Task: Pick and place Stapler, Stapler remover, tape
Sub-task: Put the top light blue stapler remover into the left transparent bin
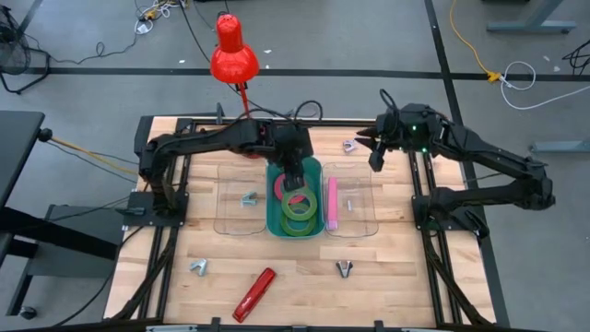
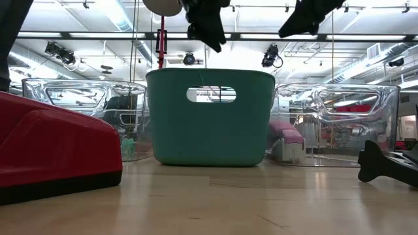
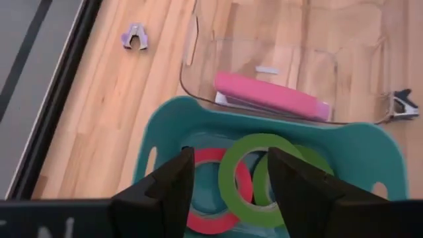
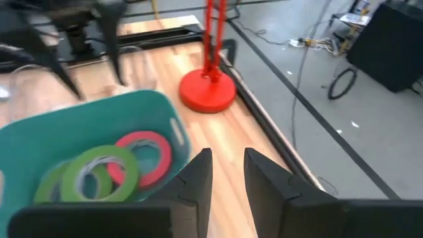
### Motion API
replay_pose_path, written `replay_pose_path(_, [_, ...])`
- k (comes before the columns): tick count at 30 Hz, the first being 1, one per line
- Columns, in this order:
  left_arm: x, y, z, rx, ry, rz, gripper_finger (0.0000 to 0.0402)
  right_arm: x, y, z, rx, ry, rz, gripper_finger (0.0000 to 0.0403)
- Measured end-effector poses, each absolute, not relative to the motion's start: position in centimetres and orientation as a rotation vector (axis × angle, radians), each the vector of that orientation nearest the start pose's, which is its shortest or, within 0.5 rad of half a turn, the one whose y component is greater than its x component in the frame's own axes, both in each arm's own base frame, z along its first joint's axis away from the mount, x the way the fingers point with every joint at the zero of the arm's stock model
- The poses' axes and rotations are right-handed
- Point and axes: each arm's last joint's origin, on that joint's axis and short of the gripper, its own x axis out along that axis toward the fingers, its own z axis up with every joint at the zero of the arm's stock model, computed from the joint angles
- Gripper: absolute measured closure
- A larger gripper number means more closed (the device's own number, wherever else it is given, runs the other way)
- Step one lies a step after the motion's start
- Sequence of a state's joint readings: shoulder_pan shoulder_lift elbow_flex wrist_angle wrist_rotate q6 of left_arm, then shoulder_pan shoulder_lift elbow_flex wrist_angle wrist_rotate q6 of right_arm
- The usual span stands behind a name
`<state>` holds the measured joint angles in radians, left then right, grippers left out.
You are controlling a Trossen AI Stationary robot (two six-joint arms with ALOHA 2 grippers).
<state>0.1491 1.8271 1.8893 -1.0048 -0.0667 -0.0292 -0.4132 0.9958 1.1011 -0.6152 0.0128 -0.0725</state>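
A teal basket (image 1: pixel 295 229) stands mid-table and holds a red tape roll (image 3: pixel 210 198) and two green ones (image 3: pixel 254 173). My left gripper (image 3: pixel 231 158) hangs open above the basket's far half, nothing between its fingers. My right gripper (image 4: pixel 228 158) hovers over the far right of the table (image 1: pixel 375 157), its fingers a narrow gap apart and empty. A pink stapler (image 3: pixel 271 96) lies in the right clear tub. A red stapler (image 1: pixel 255 293) lies flat near the front edge. One staple remover (image 1: pixel 249 198) sits in the left clear tub.
Loose staple removers lie on the wood at the front left (image 1: pixel 198 267), front right (image 1: pixel 344 268) and far right (image 1: pixel 350 145). A red desk lamp (image 1: pixel 233 55) stands at the far edge behind the basket. The clear tubs (image 1: pixel 238 207) flank the basket.
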Motion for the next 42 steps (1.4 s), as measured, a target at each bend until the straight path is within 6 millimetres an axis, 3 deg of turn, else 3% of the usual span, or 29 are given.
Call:
replay_pose_path(9, [36.6,6.0,39.8,-0.089,0.696,0.265,0.0207,18.1,-12.0,34.9,0.074,0.582,-0.432,0.0314])
replay_pose_path(19, [35.5,5.9,40.1,-0.120,0.718,0.383,0.0207,19.0,-17.3,31.7,0.123,0.681,-0.415,0.0308])
replay_pose_path(23, [35.9,5.5,39.6,-0.115,0.703,0.379,0.0207,18.7,-19.1,30.6,0.139,0.703,-0.391,0.0278])
replay_pose_path(29, [36.4,4.9,35.3,-0.155,0.749,0.361,0.0207,17.9,-20.9,29.4,0.121,0.730,-0.355,0.0220])
replay_pose_path(33, [35.8,4.8,33.5,-0.198,0.705,0.348,0.0207,17.8,-21.7,28.3,0.116,0.782,-0.341,0.0197])
replay_pose_path(37, [33.8,4.7,33.8,-0.216,0.663,0.394,0.0207,18.3,-22.6,26.8,0.123,0.829,-0.307,0.0188])
replay_pose_path(42, [30.7,4.5,35.5,-0.211,0.604,0.426,0.0207,19.0,-23.8,24.3,0.133,0.901,-0.276,0.0192])
